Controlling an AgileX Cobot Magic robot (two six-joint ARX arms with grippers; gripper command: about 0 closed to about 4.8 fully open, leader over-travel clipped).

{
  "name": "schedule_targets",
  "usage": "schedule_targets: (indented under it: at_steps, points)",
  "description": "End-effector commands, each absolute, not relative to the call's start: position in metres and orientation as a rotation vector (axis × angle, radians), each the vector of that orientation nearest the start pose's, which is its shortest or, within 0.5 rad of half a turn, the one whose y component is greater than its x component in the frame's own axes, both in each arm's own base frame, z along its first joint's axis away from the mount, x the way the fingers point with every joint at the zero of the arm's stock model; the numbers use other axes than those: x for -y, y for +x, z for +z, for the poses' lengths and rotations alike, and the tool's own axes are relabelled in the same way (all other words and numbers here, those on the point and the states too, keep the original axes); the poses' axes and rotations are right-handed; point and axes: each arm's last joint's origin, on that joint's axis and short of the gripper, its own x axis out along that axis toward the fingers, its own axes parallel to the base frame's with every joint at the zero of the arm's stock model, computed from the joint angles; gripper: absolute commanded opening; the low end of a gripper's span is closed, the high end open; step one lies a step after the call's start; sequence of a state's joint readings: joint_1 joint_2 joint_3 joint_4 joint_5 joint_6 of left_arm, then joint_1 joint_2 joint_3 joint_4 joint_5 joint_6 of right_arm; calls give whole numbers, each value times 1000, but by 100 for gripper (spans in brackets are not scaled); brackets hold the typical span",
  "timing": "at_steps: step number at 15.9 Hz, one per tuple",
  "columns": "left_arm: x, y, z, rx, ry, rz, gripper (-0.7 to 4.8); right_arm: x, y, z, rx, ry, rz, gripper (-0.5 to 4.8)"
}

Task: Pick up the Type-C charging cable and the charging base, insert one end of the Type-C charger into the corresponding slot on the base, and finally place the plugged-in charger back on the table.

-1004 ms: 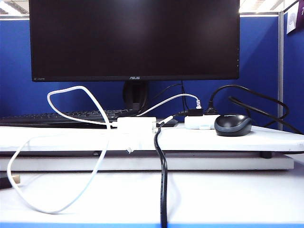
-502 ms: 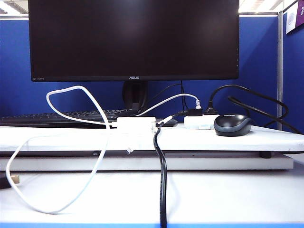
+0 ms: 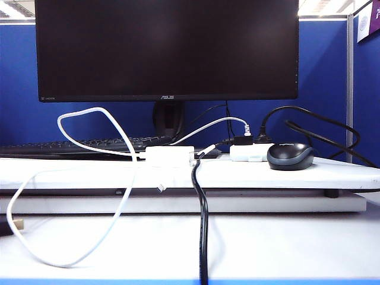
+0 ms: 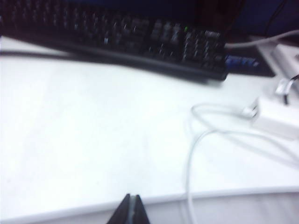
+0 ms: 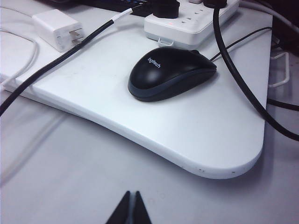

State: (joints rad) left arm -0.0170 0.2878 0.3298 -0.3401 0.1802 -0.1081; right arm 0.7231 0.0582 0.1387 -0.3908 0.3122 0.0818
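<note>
The charging base [image 3: 170, 156] lies on the raised white board [image 3: 309, 173] below the monitor; it also shows in both wrist views [image 4: 276, 123] [image 5: 57, 29]. The Type-C charging cable [image 3: 89, 110] loops up from the base's left end, then sweeps down across the table [image 3: 285, 243]. One connector [image 4: 250, 110] meets the base's end. My left gripper [image 4: 133, 198] is shut and empty over the board's front edge, apart from the cable [image 4: 188, 161]. My right gripper [image 5: 131, 193] is shut and empty above the table, short of the black mouse [image 5: 170, 74].
A thick black cable [image 3: 203, 225] runs from the board to the front edge. A white power strip [image 3: 252, 153] with black plugs sits behind the mouse [image 3: 291, 156]. A black keyboard [image 4: 117, 37] and monitor [image 3: 166, 47] stand at the back. A dark tip [image 3: 7, 225] shows at the left edge.
The dark tip at the exterior view's left edge has not moved. Base, cable, mouse and black cable have stayed where they were.
</note>
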Motion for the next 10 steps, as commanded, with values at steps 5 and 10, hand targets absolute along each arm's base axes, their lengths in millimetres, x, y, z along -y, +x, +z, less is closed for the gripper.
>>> schedule_targets:
  at_steps: [5,10]
  points:
    - [7,95,151,-143,39,-222,3,-51,71,172,-274,-63,398,-1]
    - [-4,96,149,-174,53,61,-4,-51,71,171,-274,-63,398,-1]
